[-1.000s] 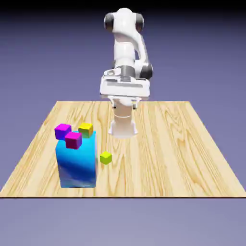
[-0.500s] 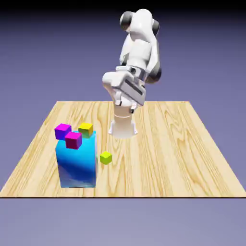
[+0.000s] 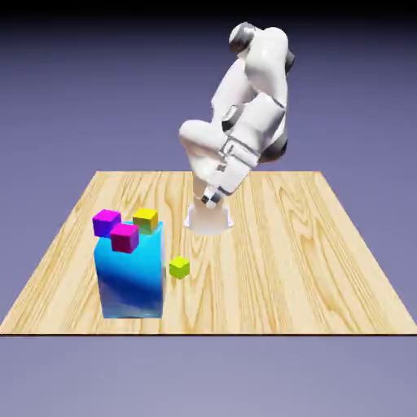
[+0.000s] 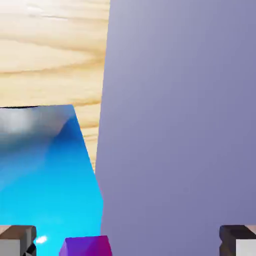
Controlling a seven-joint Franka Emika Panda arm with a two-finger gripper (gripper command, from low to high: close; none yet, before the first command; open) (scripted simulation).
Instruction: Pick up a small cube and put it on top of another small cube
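The big blue block [image 3: 129, 273] serves as the landmark: it stands on the wooden table [image 3: 277, 261] toward the exterior view's left. The small cube [image 3: 179, 266], lime yellow-green, rests on the table just beside the block's base, on the side toward the exterior view's right, with a narrow gap showing between the two. On top of the block sit three other little cubes: a purple cube [image 3: 106, 222] at the corner toward the exterior view's left, a magenta cube [image 3: 125, 237] just in front of it, and a golden-yellow cube [image 3: 146, 219] at the block's far corner on the other side. The gripper [image 3: 211, 199] hangs in the air beyond the block, well apart from it and well above the table, at the end of the folded white arm [image 3: 248, 106]. In the hand view its two grey fingertips [image 4: 18, 240] stand far apart at the lower corners, spread wide with nothing between them; the block's blue face and a purple cube top fill the lower left there.
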